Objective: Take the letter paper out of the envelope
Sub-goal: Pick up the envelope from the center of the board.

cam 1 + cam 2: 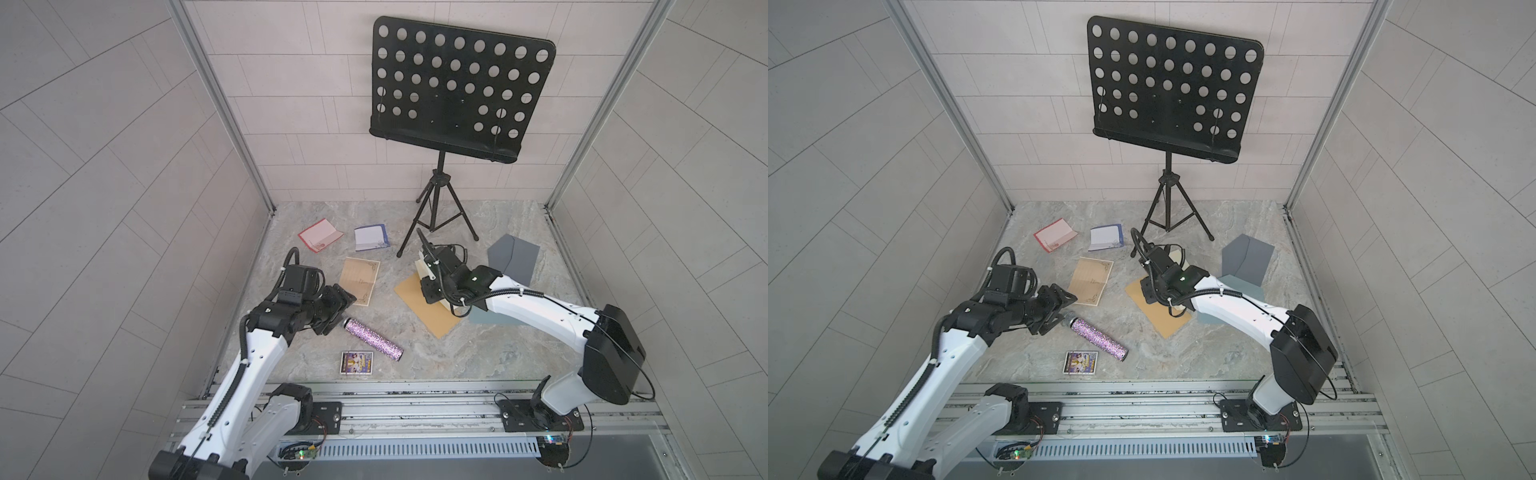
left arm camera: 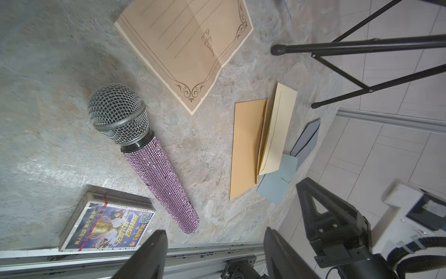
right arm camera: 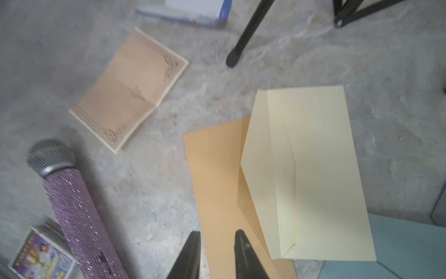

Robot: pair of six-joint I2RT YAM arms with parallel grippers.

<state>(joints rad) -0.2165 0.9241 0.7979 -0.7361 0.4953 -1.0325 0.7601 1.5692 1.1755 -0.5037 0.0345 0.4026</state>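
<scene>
A cream envelope (image 3: 313,169) lies with its flap open, partly on top of a brown envelope (image 3: 217,181), right of the table's middle. Both also show in the left wrist view, cream envelope (image 2: 277,128) beside brown envelope (image 2: 246,145). No paper shows inside either. A tan letter paper (image 1: 359,280) with ornamental corners lies unfolded to their left. My right gripper (image 3: 217,231) hovers over the brown envelope's near edge, jaws a narrow gap apart with nothing between them. My left gripper (image 2: 214,229) stands wide open and empty by the microphone's head, left of the envelopes.
A glittery purple microphone (image 1: 374,338) and a small card box (image 1: 356,362) lie near the front. Red-bordered (image 1: 320,235) and blue-bordered (image 1: 372,237) papers lie at the back. A grey envelope (image 1: 515,257) and a blue-grey one (image 1: 486,318) sit right. The music stand's tripod (image 1: 440,199) stands behind.
</scene>
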